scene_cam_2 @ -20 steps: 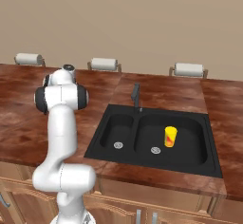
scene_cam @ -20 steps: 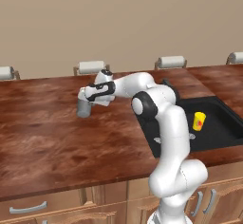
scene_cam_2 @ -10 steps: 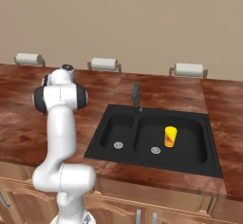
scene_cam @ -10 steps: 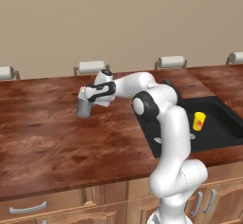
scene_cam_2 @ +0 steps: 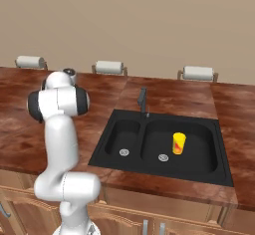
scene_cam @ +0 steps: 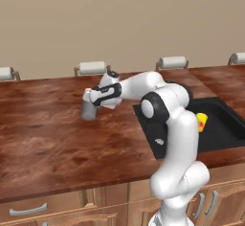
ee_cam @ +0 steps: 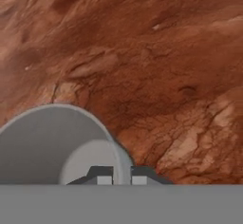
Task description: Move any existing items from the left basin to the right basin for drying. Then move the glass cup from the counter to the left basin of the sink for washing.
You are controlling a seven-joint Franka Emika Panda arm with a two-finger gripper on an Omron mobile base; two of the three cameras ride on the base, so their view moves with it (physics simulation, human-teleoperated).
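Reddish worktop (scene_cam: 48, 139): we see end effector (scene_cam: 91, 97) clamped on glass cup (scene_cam: 88, 110) rim; yellow cup (scene_cam_2: 179, 143) in right basin (scene_cam_2: 199, 152).

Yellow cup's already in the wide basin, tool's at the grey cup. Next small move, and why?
Probably carry the glass cup sideways to the right, toward the sink. The tool appears closed across its rim, one fingertip inside and one outside, and it stands apart from the sink.

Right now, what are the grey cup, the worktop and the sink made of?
The cup looks like smooth, frosted grey glass or plastic; hard to tell which. The worktop looks like glossy reddish-brown wood, with swirly grain. The sink looks matte black, maybe stone or coated metal, with no shine.
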